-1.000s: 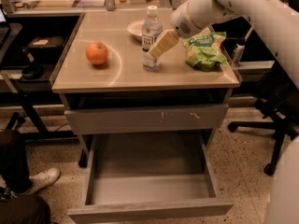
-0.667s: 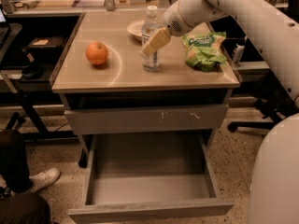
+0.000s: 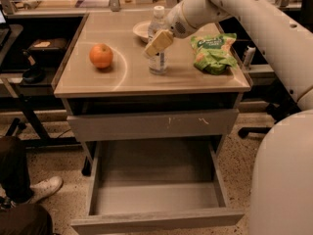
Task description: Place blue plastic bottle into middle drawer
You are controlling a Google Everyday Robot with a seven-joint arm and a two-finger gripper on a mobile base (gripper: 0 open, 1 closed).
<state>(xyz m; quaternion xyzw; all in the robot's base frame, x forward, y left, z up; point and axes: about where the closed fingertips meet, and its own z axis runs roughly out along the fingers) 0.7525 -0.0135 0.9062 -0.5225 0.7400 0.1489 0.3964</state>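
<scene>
pincer at the label band of the blue plastic bottle, side-on for a body grip; apart or clamped, you cannot tell | bottle upright on table, toward far edge | middle drawer open below front edge, ready for your drop

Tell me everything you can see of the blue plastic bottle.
The blue plastic bottle is clear and slim, with a white cap and a label band. It stands upright on the tabletop, near its middle, a white bowl just behind. The gripper overlaps its midsection; contact cannot be confirmed.
</scene>
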